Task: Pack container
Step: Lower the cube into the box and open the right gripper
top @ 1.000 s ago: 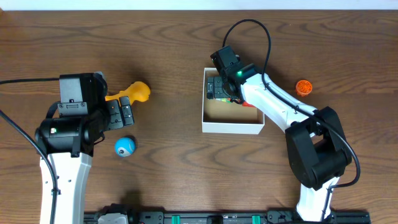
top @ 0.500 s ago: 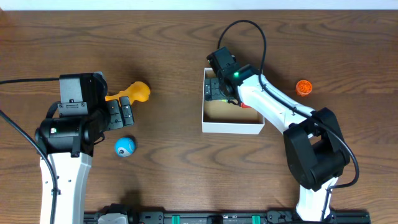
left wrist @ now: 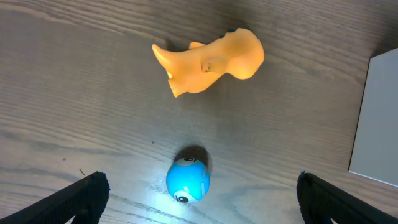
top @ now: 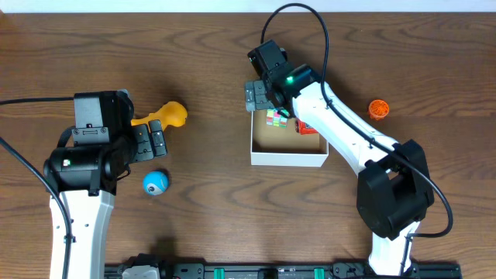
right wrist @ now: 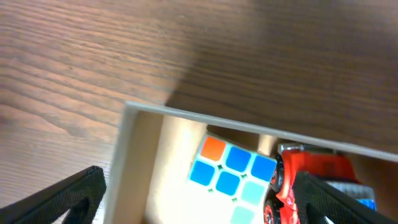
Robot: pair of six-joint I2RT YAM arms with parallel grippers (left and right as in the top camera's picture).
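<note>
The box (top: 288, 160) sits right of centre on the table (top: 201, 46), with a puzzle cube (top: 276, 117) and a red toy car (top: 307, 127) at its far end. The right claw (top: 256, 97) hovers over its far left corner, spread wide and empty, arm stretched forward. The left claw (top: 152, 140), also wide and empty, hangs between a yellow toy (top: 167, 115) and a blue ball (top: 155, 183).
</note>
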